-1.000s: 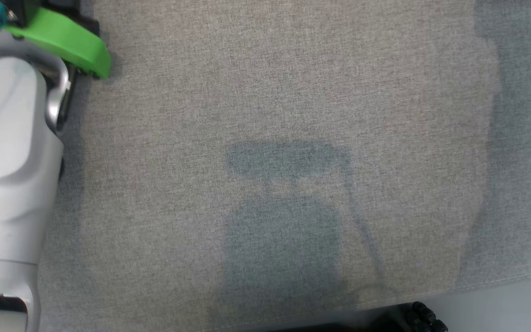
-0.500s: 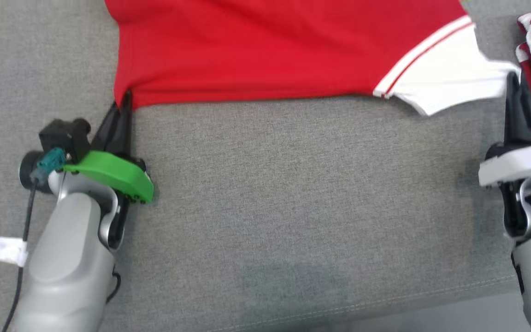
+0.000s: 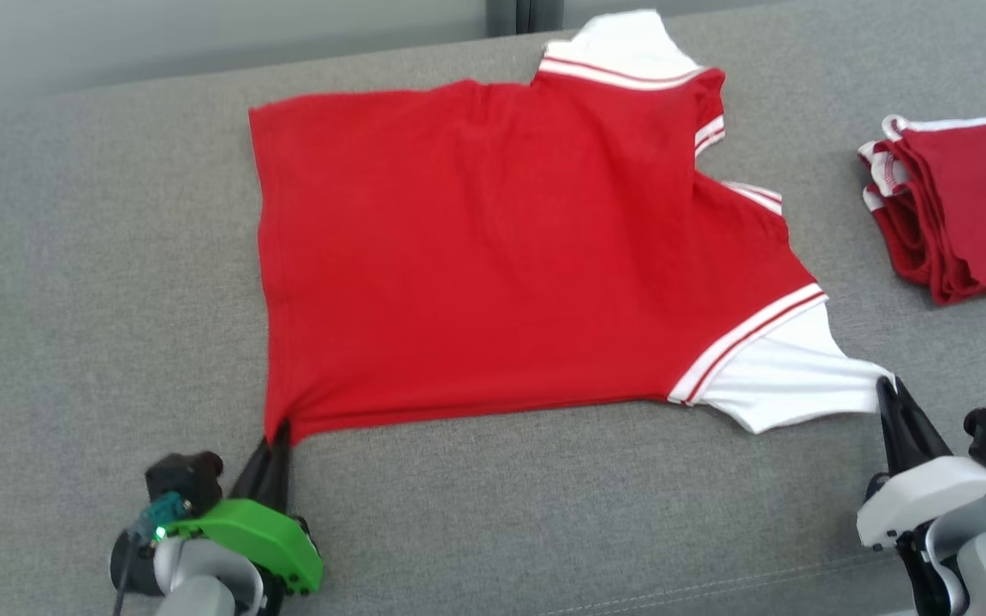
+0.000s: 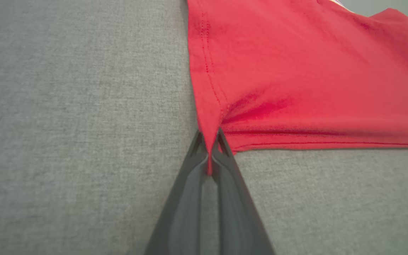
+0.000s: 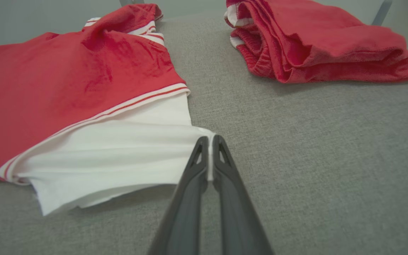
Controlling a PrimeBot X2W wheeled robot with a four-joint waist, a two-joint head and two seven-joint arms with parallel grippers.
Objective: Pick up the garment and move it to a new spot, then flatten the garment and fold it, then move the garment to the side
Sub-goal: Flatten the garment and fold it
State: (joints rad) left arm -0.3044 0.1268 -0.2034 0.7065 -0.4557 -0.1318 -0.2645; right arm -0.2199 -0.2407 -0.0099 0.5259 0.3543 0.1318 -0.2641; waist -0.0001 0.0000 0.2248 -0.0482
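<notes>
Both clamped: left end effector [image 3: 275, 438] pinches hem corner of the red knit short-sleeve shirt w/ white sleeves [image 3: 476, 257], right end effector [image 3: 887, 389] its white sleeve tip. Shirt lies spread ahead, btwn them. Flattening looks approx done; fold + move aside remain.

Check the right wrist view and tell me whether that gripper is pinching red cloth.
No, the right gripper is shut on the tip of the white sleeve of the shirt, not its red body.

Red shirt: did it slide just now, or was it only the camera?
Yes, probably. The camera moved too, but the red shirt had its white sleeve beside the folded pile; now the sleeve lies nearer the robot.
</notes>
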